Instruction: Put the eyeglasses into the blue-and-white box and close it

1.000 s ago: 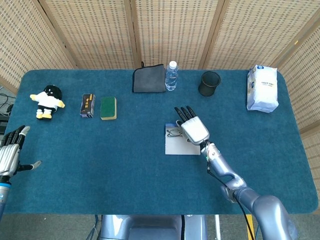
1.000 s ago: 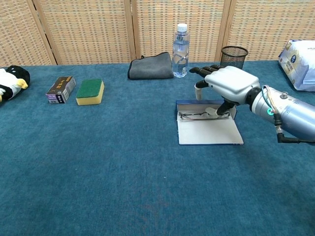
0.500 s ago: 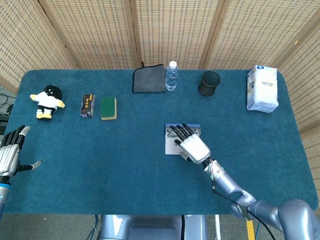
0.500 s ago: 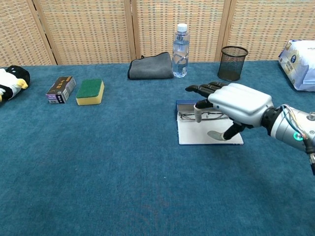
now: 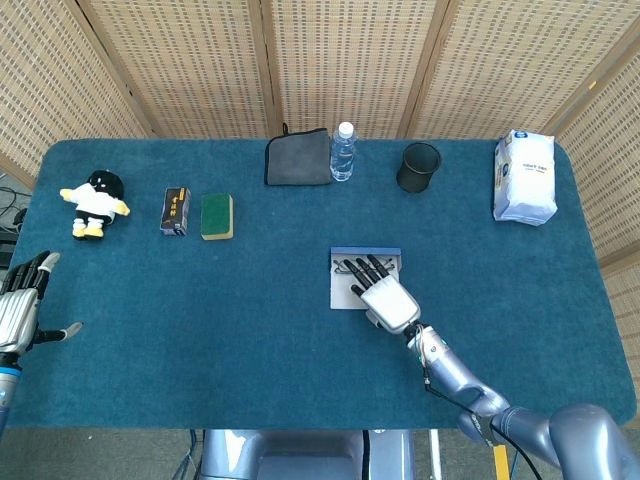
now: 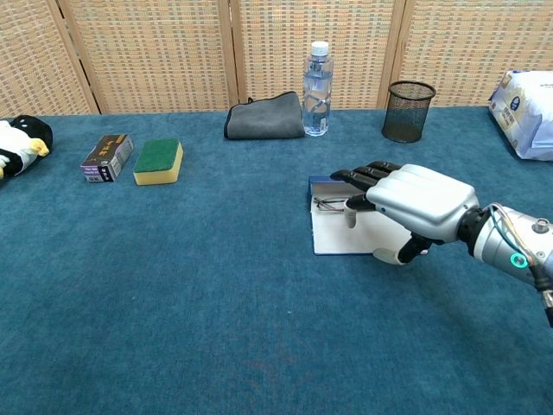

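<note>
Eyeglasses (image 6: 333,204) lie inside the open box (image 6: 337,233) at centre frame in the chest view, by its far blue wall. Right hand (image 6: 413,203) hovers palm-down over the box's white lid flap, fingers extended side by side, dark fingertips (image 6: 356,175) above the glasses, holding nothing. Left hand (image 5: 22,302) sits at the lower left edge of the head view, fingers spread, empty. Bottle (image 6: 317,77) stands upper centre.

No legible text from my seat

Printing shows on the white bag (image 5: 524,178) and small dark box (image 5: 175,210) — too blurred to read.
</note>
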Controlling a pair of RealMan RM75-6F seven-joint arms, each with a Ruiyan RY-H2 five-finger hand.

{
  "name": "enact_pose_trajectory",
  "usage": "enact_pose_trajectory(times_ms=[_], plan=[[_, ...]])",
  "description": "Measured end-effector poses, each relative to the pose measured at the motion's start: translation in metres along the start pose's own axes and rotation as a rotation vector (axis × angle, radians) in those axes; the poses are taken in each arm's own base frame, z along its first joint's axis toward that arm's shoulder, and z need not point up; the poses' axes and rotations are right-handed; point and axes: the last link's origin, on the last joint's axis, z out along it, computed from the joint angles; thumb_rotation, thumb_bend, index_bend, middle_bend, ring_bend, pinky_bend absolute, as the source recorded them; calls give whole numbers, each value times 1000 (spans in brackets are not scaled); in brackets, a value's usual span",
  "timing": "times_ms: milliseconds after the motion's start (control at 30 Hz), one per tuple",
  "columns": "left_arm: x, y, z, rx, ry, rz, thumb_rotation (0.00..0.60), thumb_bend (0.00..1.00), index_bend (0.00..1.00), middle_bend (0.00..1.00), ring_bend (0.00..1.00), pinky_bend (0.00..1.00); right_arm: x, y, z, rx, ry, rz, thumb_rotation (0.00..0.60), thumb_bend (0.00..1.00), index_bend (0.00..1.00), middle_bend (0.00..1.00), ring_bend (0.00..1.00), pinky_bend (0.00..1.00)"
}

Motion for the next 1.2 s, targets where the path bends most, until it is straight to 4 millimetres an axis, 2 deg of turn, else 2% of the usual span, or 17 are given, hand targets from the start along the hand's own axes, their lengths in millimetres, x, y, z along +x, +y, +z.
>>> enact_pose_trajectory(times_ms=[733, 1000, 1200], plan=[[-2, 0, 1, 4, -7, 4, 600, 0, 0, 0, 0, 0, -13, 1, 0, -9, -11, -29, 600, 363, 343, 0, 0, 62], [-3, 0, 1, 4, -8, 5, 600, 0, 0, 0, 0, 0, -16, 2, 4, -20, 10, -51, 600, 446, 373, 0, 0, 62], [-3, 0, 1, 4, -9, 5, 600, 0, 0, 0, 0, 0, -11, 5, 8, -39, 47, -51, 600, 465, 381, 0, 0, 63]])
